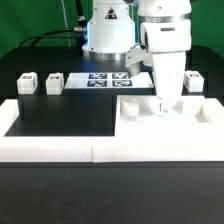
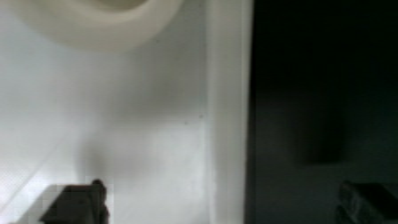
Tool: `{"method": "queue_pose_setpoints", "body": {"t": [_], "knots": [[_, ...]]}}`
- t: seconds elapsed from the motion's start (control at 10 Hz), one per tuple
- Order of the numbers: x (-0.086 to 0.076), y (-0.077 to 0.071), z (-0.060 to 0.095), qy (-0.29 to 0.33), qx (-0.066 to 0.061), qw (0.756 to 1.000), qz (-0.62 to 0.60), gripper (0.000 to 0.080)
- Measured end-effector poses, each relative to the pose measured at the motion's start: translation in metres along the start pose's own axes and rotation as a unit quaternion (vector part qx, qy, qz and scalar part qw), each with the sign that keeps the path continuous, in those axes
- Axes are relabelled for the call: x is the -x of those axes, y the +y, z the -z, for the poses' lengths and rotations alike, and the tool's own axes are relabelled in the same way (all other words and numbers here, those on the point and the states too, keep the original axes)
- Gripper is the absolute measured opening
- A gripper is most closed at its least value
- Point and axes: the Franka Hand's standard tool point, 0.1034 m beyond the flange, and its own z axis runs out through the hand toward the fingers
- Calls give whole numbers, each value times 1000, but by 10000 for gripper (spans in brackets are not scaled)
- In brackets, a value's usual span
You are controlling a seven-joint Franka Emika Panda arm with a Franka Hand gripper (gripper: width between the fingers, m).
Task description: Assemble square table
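The tool (image 1: 163, 106), fingers apart, straddles the rim of the large white square plastic slab (image 1: 138, 116). Three small white tagged block legs (image 1: 27, 82) stand well apart from it.

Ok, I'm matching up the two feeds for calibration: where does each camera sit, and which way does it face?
Exterior view: off the arm, opposite its base across the black table, angled down; shows the arm and the gripper over the square tabletop.
Wrist view: on the wrist, looking down past two dark fingertips, set wide apart, onto the square tabletop and black table.
Shared: the square tabletop's edge against the black table.
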Motion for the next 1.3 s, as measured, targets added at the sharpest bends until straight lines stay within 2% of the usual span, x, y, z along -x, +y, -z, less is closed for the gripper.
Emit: {"method": "queue_pose_setpoints", "body": {"t": [0.3,0.5,0.6,0.8,0.9,1.0,1.1,1.3], "knots": [[-2,0,2,-1,0,1000,-12,648],[-17,-3,24,-8,6,998,-66,648],[-28,-10,32,-14,5,996,-88,648],[-53,-23,45,-14,13,977,-213,648],[-67,-28,50,-17,12,964,-264,648],[-78,-31,50,-15,14,951,-308,648],[-80,-30,49,-7,17,945,-327,648],[-81,-31,48,-5,16,917,-397,648]]}}
